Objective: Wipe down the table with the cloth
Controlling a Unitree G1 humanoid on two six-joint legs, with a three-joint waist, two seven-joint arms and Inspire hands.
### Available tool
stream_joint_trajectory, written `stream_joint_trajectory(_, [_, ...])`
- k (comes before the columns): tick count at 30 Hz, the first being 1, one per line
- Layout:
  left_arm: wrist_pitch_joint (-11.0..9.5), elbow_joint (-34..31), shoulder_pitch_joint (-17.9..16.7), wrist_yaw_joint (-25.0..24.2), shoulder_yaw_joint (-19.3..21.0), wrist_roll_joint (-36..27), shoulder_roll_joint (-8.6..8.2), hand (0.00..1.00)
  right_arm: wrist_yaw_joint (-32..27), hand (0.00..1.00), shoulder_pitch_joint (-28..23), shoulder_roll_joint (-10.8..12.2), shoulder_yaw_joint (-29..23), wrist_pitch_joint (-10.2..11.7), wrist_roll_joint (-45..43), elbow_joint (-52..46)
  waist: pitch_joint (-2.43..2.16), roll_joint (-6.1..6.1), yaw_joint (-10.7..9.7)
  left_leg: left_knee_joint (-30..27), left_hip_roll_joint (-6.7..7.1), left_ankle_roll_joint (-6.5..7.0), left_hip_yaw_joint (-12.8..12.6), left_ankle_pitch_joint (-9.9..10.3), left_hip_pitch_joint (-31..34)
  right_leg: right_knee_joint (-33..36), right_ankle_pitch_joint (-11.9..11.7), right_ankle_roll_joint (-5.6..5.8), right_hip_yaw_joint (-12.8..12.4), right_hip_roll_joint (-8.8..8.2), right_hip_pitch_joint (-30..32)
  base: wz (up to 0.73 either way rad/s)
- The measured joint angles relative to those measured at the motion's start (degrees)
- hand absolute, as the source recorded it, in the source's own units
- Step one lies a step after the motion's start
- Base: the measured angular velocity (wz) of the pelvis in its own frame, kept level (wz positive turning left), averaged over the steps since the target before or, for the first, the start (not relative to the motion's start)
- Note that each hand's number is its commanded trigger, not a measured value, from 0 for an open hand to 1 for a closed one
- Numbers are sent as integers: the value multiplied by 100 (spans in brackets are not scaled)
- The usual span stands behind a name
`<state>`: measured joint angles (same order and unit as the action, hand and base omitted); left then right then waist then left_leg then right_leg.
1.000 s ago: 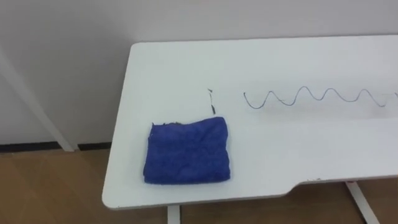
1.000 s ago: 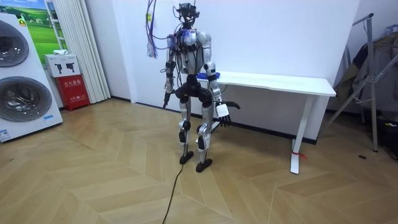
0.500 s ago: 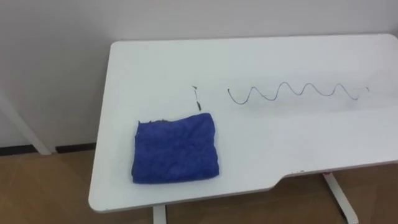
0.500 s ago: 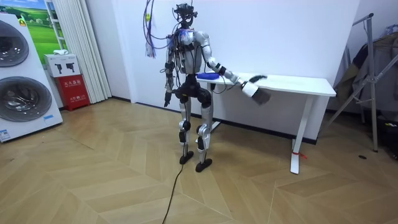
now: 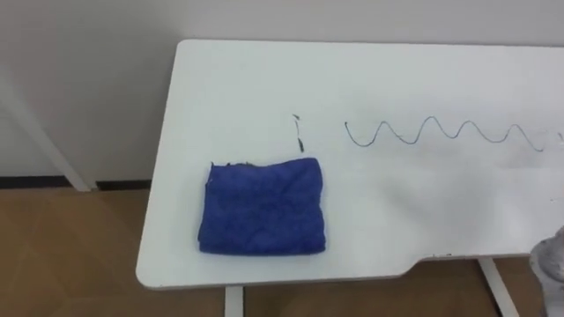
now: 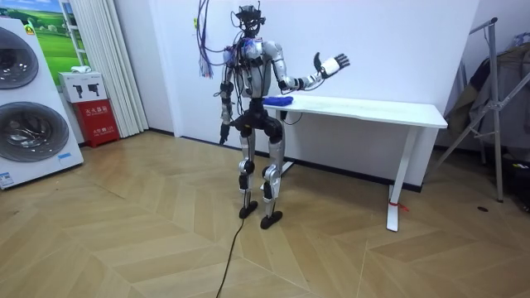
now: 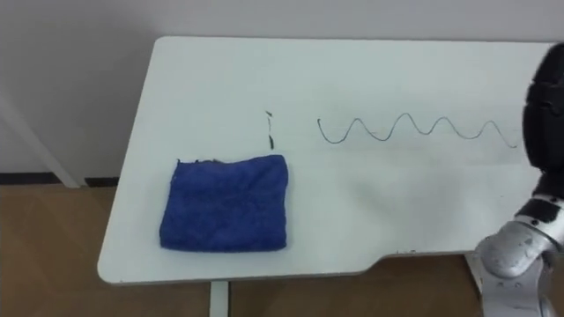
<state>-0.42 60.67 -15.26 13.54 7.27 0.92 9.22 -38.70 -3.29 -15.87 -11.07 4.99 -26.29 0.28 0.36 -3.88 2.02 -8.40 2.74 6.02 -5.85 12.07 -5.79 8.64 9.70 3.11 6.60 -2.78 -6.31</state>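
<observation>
Robot stands upright on the wood floor [image 6: 166, 240] at the end of the white table [image 5: 397, 211] on the room view's left.

Left hand [image 6: 221, 132] hangs low beside the hip, away from the table. Can't tell whether it is spread or curled.

Right arm is bent at the elbow and lifted, forearm angled up over the table. Right hand [image 6: 331, 63] is at about chest height, well above the tabletop, with fingers spread wide and holding nothing. Part of that arm shows at the right edge of the right eye view.

Blue cloth [image 5: 261, 208] lies flat on the table near the front left corner, just in from the front edge, and neither hand touches it. It is folded into a rough rectangle. Its long axis runs left to right along the table's front edge, and its sides are about square to the table edges.

Just behind the cloth's back right corner is a small dark pen mark [image 5: 300, 136], a short stroke running front to back. Further right and back, a wavy pen line [image 5: 441, 132] runs left to right across the tabletop, apart from the cloth.

White wall [image 5: 88, 53] is behind the table.
</observation>
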Motion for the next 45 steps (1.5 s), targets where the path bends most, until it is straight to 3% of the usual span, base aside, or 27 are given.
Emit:
stream_joint_trajectory(5, [-3,60,130,-69,-182,182,25,0,497,0,49,-10,749,48,-1177,-376,7,7,137,15,0,0,33,0,15,0,0,0,19,1,-12,3])
stream_joint_trajectory(8, [-9,162,261,-76,-197,195,29,0,761,0,51,-32,1187,59,-1757,-463,-9,-27,205,14,0,-1,85,1,26,5,-2,-3,161,-6,-13,8])
stream_joint_trajectory(15, [-30,161,395,-138,-322,346,108,0,1262,0,269,-86,1705,55,-1991,-819,-36,-66,391,-9,6,-3,235,-1,106,-2,-6,-9,316,-10,-9,11])
stream_joint_trajectory(17, [-41,167,456,-182,-391,384,121,0,1433,0,294,-301,1985,53,-2169,-815,-19,-89,530,-20,7,-4,236,-2,96,-4,-6,-9,299,-12,-6,0])
stream_joint_trajectory(21, [-53,295,576,-229,-479,378,140,0,1839,0,320,-367,2520,67,-2304,-800,34,-154,661,-28,5,-8,299,-4,121,-13,-6,-9,295,-10,-11,9])
stream_joint_trajectory(32, [-39,367,539,-291,-560,380,162,0,2062,0,313,-392,2828,52,-2573,-613,50,-150,785,-25,11,-8,420,-4,129,-17,-6,-9,285,-4,-54,7])
stream_joint_trajectory(35, [-27,367,534,-272,-594,385,163,0,2092,0,300,-391,3025,-35,-2574,-482,38,-167,789,-26,14,-8,439,-4,134,-22,-6,-9,288,-5,-55,0])
stream_joint_trajectory(45, [5,328,586,-253,-816,379,182,0,2138,0,294,-386,3511,14,-2601,-212,31,-143,780,-38,32,-10,441,-5,155,-96,-6,-9,143,-8,-61,0])
